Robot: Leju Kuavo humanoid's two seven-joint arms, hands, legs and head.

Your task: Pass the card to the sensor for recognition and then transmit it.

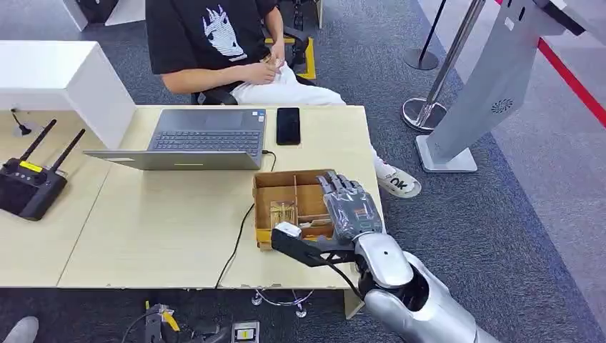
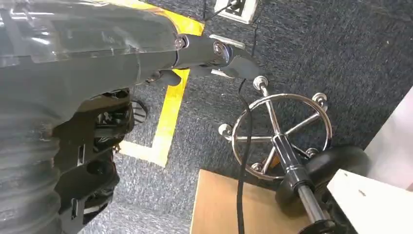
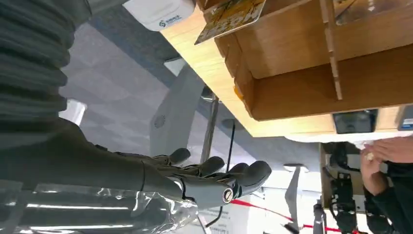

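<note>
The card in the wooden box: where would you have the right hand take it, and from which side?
The card leans tilted in a compartment of the wooden box, one edge sticking up past the dividers. I'd pinch that free edge, coming down from above; the walls likely block any sideways approach. The right hand hovers open over the box.

The floor is dark grey short-pile carpet [image 1: 500, 214], with a red barrier belt hanging above it toward the right and yellow floor tape [image 2: 168, 117] under the desk. A light wooden rectangular table [image 1: 164, 229] occupies the centre. A white box-shaped cabinet [image 1: 57, 78] stands at its rear left corner. A grey slanted kiosk stand [image 1: 493, 86] and a chrome stanchion post with round base [image 1: 436, 86] stand right of the table. A chrome five-spoke chair base [image 2: 280, 134] rests on the carpet.
</note>
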